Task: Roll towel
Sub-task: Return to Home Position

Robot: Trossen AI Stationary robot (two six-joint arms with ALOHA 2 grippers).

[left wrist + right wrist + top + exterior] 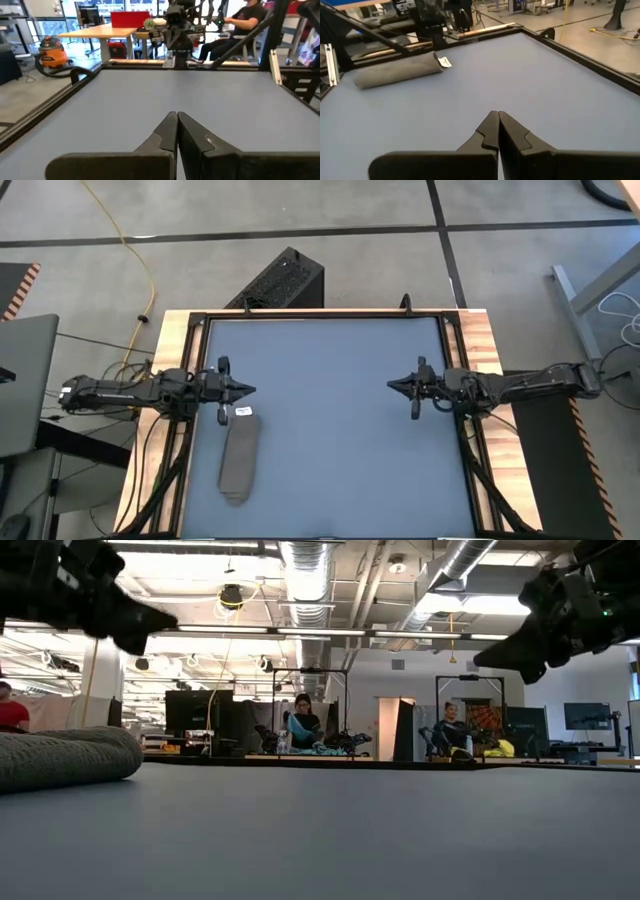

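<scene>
towel [240,458] lies rolled into a long bundle on the left side of the table [350,450], white tag [243,412] at the end nearest the left gripper [250,391], which isn't touching it. left gripper hovers w/ fingers pressed together, holding nothing. right gripper [392,384] faces it across the table, well apart, also closed & empty.

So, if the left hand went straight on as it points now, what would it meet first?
Probably the right hand, facing the left hand across the table; the towel lies beside that line.
</scene>
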